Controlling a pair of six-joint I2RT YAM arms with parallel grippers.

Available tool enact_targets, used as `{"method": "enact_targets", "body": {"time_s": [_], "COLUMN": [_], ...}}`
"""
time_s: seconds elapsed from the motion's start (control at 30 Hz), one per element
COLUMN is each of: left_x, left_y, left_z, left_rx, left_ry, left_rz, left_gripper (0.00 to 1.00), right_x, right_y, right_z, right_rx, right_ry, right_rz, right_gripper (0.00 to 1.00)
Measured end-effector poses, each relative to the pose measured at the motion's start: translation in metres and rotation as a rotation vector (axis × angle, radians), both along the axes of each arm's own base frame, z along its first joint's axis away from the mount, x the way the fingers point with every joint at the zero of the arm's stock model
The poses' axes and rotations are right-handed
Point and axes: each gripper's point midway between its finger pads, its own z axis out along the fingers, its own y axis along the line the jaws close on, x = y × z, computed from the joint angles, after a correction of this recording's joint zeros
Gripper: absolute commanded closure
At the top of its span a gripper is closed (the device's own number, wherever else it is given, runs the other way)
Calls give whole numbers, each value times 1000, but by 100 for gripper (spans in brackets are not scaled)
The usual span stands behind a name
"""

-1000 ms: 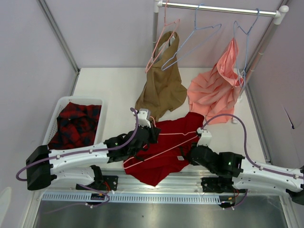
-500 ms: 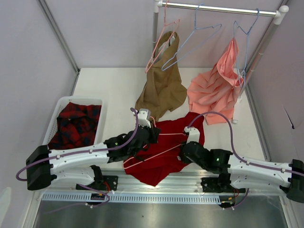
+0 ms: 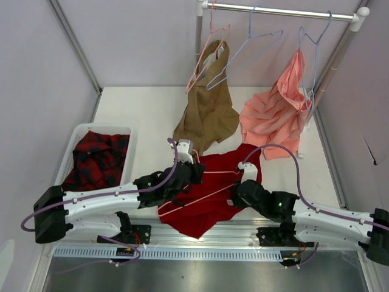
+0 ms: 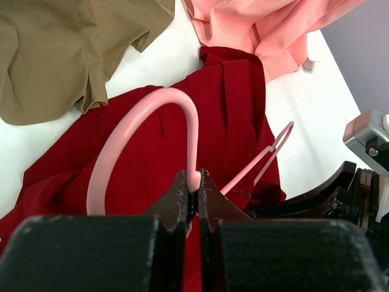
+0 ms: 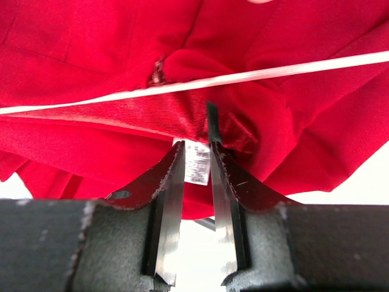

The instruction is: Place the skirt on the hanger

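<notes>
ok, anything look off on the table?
The salmon-pink cloth garment hangs lopsided off a light-blue wire hanger, its lower part slumped on the white table. The tan cloth garment droops likewise.

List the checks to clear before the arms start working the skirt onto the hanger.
1. Left end effector shut on the hanger at the base of its hook: ok.
2. Right end effector at the waistband of the skirt, label between its fingers: ok. Firm grip: cannot tell.
3. Hanger inside the skirt: not ok, its wire lies on top of the cloth.
4. Skirt free of the salmon garment: cannot tell, that hem meets its far corner.
5. End effectors apart from each other: ok.
</notes>
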Motion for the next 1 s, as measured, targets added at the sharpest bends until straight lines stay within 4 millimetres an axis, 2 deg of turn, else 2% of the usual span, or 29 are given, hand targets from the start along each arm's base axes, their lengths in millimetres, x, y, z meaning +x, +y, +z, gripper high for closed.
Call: {"method": "enact_targets", "body": {"time_s": [0.43, 1.0], "left_x": [-2, -2], "left_y": [-3, -3], "left_z": [-5, -5], "left_rx": [18, 19], "left_ry": [15, 15], "left_rz": [-15, -16], "left_gripper": [100, 100], "right_x": [5, 12], "right_y": [-10, -2], "right_z": [-9, -12], "right_rx": [-2, 23], "right_ry": [5, 25], "right_rz": [-22, -20], "right_gripper": [67, 68]}}
